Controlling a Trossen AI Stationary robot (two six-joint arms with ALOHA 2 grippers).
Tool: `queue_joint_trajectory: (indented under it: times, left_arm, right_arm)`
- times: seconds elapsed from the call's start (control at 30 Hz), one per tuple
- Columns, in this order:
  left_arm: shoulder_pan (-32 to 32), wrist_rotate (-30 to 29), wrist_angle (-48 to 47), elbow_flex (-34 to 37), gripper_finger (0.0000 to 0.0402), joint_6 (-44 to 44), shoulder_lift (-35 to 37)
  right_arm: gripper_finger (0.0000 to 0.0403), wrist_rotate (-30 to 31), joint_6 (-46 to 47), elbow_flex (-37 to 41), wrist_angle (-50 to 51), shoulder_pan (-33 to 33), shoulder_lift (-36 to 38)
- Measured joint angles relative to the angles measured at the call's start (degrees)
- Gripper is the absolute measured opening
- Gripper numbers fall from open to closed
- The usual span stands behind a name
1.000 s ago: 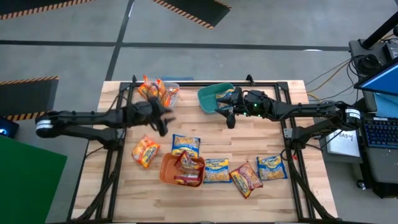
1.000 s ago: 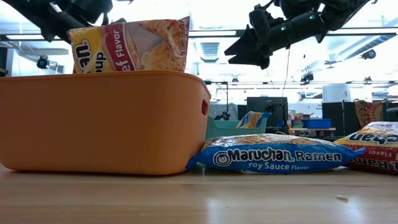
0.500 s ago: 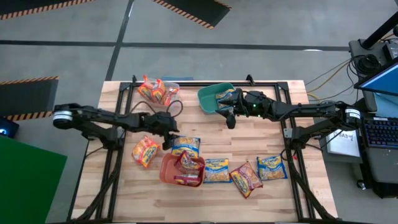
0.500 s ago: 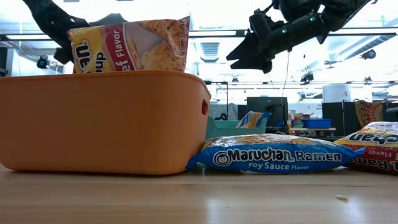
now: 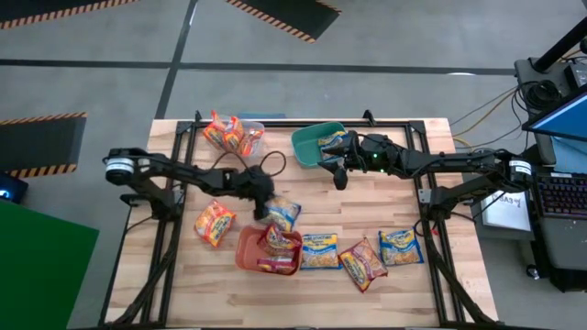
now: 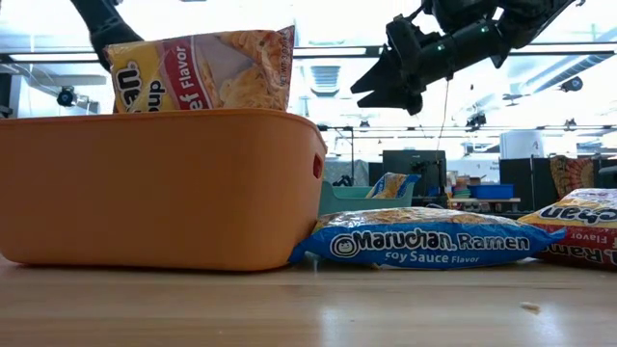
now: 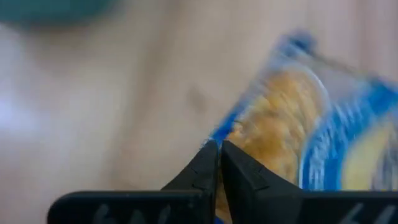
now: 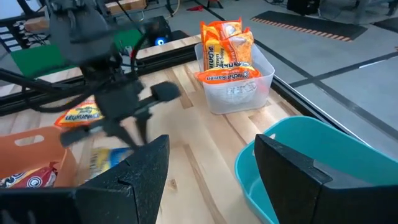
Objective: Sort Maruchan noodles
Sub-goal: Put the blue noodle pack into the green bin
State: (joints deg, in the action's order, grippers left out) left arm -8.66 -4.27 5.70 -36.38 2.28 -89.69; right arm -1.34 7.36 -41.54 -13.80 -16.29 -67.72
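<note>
One blue noodle packet at table centre, just far of orange tub — left gripper pinched shut on its left edge. Right gripper parted, empty, well apart beside teal tub — farther arm.

robotics lab or industrial test hall. bare concrete floor with black-and-orange hazard striping; wooden table in a black metal frame; cabled monitors and keyboard alongside; ceiling strip lights beyond.
</note>
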Motion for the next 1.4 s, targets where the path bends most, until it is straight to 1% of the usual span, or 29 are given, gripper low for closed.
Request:
queue_joint_trajectory:
  times: [0.07,0.1,0.17,0.23,0.33,0.47,0.57,0.67,0.93,1.03,1.1,1.27,1.4]
  left_arm:
    - [-0.3,-5.9,2.0,-1.9,0.0002,-0.4,-0.9]
    - [-0.4,-7.1,2.0,-3.1,0.0001,-1.3,-1.0]
    - [-0.5,-7.0,1.5,-5.1,0.0001,-3.8,-0.8]
    - [-0.3,-5.6,-0.3,-6.6,0.0000,-6.6,0.0]
    - [-0.4,-0.4,-3.4,-7.5,0.0000,-10.3,2.1]
    - [-0.4,3.8,-9.6,-7.3,0.0000,-12.0,4.8]
    - [-0.3,4.1,-14.9,-6.7,0.0000,-10.9,6.5]
    - [-0.3,5.3,-17.3,-5.4,0.0000,-8.9,7.2]
    - [0.4,6.4,-17.2,-1.8,0.0000,-6.2,7.3]
    - [0.4,7.0,-16.7,-1.4,0.0000,-4.7,7.3]
    - [0.4,7.0,-15.9,-0.9,0.0000,-3.9,7.3]
    - [0.4,6.9,-8.3,1.7,0.0000,-3.5,7.0]
    - [0.4,6.9,-5.4,2.5,0.0000,-2.4,6.0]
  right_arm:
    - [0.0224,0.0,0.2,0.0,0.0,0.0,0.0]
    - [0.0224,0.0,0.4,0.0,0.0,0.0,0.0]
    - [0.0224,-0.1,1.0,0.0,0.1,0.0,0.0]
    - [0.0224,-0.1,2.1,0.0,1.0,0.0,0.0]
    - [0.0224,-0.1,3.5,0.0,3.7,0.0,0.0]
    - [0.0224,-0.4,7.7,0.0,5.8,0.0,0.0]
    - [0.0224,-4.4,12.1,-0.1,8.4,-0.1,0.0]
    - [0.0224,-8.7,16.3,-0.2,10.8,0.0,0.0]
    - [0.0224,-14.7,29.8,0.0,16.8,0.5,-1.2]
    - [0.0224,-18.7,35.7,0.0,17.2,0.8,-3.0]
    - [0.0224,-19.8,39.1,0.0,17.1,1.5,-4.3]
    - [0.0224,-19.6,39.5,0.0,15.3,2.8,-7.5]
    - [0.0226,-18.2,39.6,0.0,13.9,3.4,-11.2]
